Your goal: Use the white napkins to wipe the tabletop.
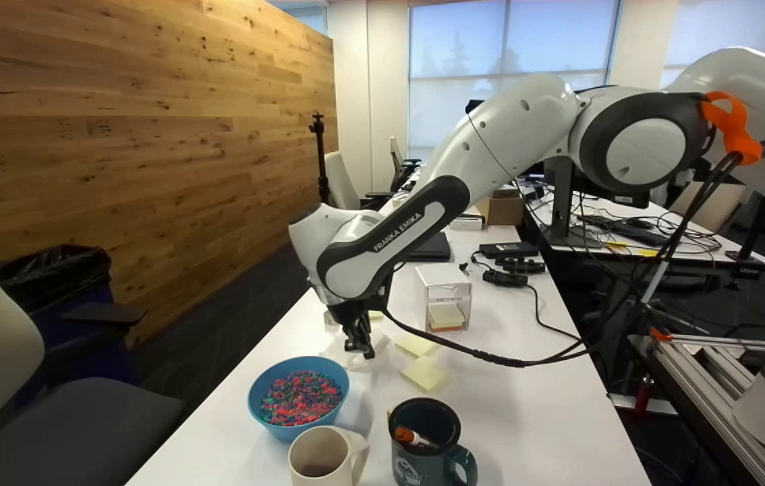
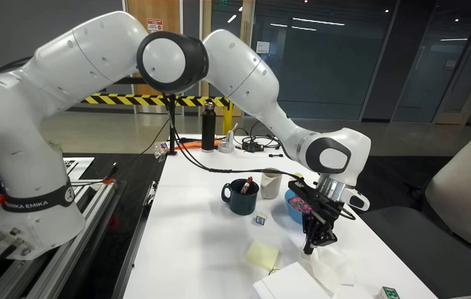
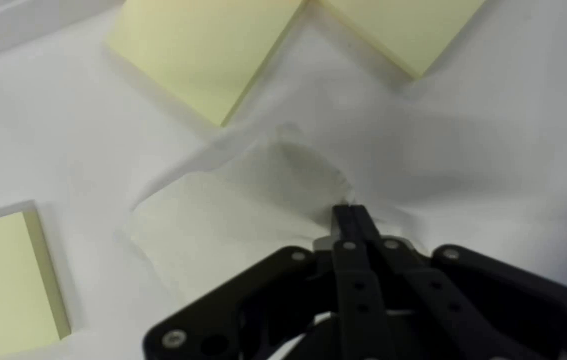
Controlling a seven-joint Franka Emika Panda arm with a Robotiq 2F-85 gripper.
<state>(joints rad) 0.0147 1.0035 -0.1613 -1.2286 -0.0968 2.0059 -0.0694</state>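
The white napkin (image 1: 334, 347) is a thin, crumpled sheet on the white tabletop (image 1: 517, 418), between the blue bowl and the pale yellow paper squares. In an exterior view it spreads beneath and beside the fingertips (image 2: 332, 268). In the wrist view it lies left of and under the fingers (image 3: 223, 215), gathered at the tips. My gripper (image 3: 347, 207) points down with its fingers together, pinching a fold of the napkin at table level. It also shows low over the table in both exterior views (image 1: 359, 349) (image 2: 309, 249). The part of the napkin under the gripper is hidden.
The blue bowl (image 1: 279, 430) of coloured bits is close to the gripper. A beige mug (image 2: 271, 189) and a dark mug (image 2: 241, 205) stand beyond it. Yellow paper squares (image 1: 425, 373), a clear note box (image 1: 446, 290) and small letter blocks (image 2: 261, 219) are nearby.
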